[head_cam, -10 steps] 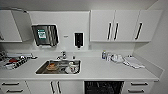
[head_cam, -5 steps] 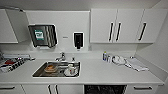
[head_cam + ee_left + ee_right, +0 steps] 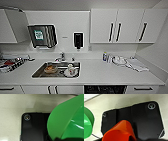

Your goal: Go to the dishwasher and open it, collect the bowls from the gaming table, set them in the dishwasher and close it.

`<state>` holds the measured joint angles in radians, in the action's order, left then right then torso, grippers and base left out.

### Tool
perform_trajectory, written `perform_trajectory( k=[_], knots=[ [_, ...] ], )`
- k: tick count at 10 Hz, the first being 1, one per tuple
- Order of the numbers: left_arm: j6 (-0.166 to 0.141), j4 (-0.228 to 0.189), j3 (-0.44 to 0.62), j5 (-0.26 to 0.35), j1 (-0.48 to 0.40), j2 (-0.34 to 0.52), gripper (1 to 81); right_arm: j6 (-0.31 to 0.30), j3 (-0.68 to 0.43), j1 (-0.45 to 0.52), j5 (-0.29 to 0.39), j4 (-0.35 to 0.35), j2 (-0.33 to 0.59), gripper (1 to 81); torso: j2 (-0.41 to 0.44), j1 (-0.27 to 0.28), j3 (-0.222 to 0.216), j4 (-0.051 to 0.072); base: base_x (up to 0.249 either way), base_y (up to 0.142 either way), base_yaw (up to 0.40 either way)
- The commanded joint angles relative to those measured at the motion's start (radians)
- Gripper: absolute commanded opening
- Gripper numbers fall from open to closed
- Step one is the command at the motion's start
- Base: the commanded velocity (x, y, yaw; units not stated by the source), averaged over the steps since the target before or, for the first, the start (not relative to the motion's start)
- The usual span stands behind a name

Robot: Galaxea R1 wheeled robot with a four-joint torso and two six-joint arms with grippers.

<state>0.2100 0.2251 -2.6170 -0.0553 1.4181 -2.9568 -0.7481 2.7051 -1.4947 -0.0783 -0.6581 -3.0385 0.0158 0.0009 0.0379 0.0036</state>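
A white kitchen with wall cabinets stands behind a long white worktop point(image 3: 107, 72), a steel sink point(image 3: 37, 73) sunk towards its left end. Under the worktop's front edge, right of the sink, the dishwasher point(image 3: 105, 89) shows as a dark opening, so it appears already open. A lime-green bowl point(image 3: 67, 121) sits close against the left wrist camera, and an orange bowl point(image 3: 120, 131) against the right. Each seems carried by its pincer, though I cannot tell how the fingers stand. Collection looks done; loading and closing remain.
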Motion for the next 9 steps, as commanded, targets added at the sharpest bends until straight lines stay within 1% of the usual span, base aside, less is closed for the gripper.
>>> perform_trajectory(
  k=[1,4,5,6,9],
  knots=[
    [0.002,0.006,0.046,0.049,-0.058,0.03,1.0,0.0,-0.013,0.05,0.031,-0.003,0.011,1.0,0.0,0.0,0.0,0.0,0.0,0.0,0.0],
    [0.002,0.017,0.184,0.046,-0.058,0.117,1.0,-0.005,-0.036,0.046,0.017,0.002,0.031,1.0,0.0,0.0,0.0,0.0,0.0,0.0,0.0],
    [0.002,0.02,0.239,0.032,-0.058,0.154,1.0,-0.007,-0.05,0.046,0.017,0.003,0.042,1.0,0.0,0.0,0.0,0.0,0.0,0.0,0.0],
    [0.0,0.025,0.284,0.026,-0.06,0.186,1.0,-0.01,-0.062,0.049,0.017,0.005,0.054,1.0,0.0,0.0,0.039,0.0,0.0,0.0,0.0],
    [0.0,0.039,0.394,0.014,-0.064,0.274,1.0,-0.013,-0.079,0.056,0.015,0.005,0.076,1.0,0.0,-0.001,0.106,0.0,0.0,0.0,0.0]
  ],
)
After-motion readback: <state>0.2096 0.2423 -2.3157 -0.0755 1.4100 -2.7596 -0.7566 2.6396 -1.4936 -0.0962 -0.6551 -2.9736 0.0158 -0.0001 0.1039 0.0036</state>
